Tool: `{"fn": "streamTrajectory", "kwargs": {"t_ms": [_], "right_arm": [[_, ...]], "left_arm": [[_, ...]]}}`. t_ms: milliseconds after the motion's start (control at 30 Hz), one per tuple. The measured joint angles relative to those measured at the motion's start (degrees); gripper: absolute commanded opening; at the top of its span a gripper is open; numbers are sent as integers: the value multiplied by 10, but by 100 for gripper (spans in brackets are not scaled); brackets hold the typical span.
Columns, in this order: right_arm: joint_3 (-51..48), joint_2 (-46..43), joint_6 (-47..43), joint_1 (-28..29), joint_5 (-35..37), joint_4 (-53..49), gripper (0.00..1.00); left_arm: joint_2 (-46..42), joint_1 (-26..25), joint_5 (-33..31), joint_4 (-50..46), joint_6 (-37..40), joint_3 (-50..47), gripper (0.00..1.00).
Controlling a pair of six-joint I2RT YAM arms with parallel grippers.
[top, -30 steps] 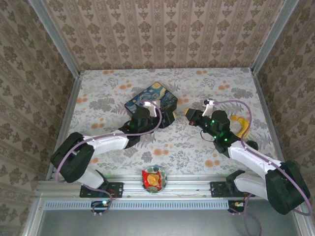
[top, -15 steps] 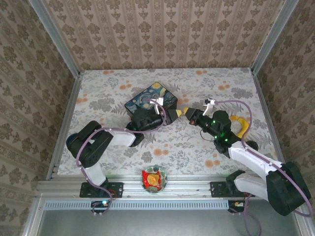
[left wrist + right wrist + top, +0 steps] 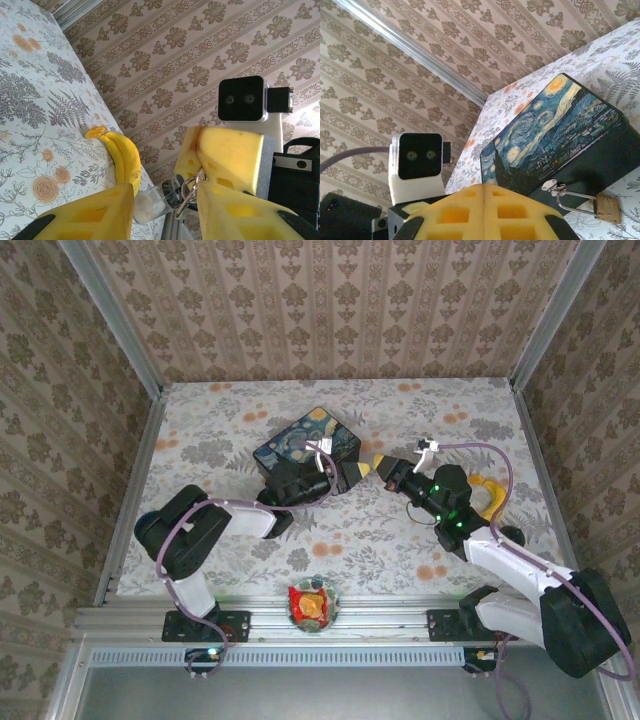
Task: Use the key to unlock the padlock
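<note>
R gripper (image 3: 485, 192) pads were together, seemingly pinching key ring (image 3: 188, 191); L gripper (image 3: 165, 202) jaws apart; padlock (image 3: 606, 208) lay sideways vs front of tin (image 3: 555, 130), shackle end toward R gripper; L arm nearer.

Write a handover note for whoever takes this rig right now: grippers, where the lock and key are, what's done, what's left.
Right gripper: shut, what looks like the key dangling from its tips.
Left gripper: open, close to those tips.
Padlock: on the table beside the painted tin, shackle through its latch, looks locked.
Done: key picked up.
Left: insert key, turn, free the shackle.
</note>
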Motion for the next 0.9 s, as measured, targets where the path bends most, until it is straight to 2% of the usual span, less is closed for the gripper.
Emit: {"fn": "streamTrajectory", "kwargs": {"t_ms": [100,433,800,900], "right_arm": [[0,5,2,0,0,7,0],[0,11,2,-2,0,14,0],[-1,32,13,-2,0,28,0],[-1,37,14,-2,0,28,0]], "left_arm": [[9,0,2,0,-6,1,37],[11,0,7,7,-10,3,25],[10,0,8,9,-11,3,20],[10,0,8,9,-12,3,13]]}}
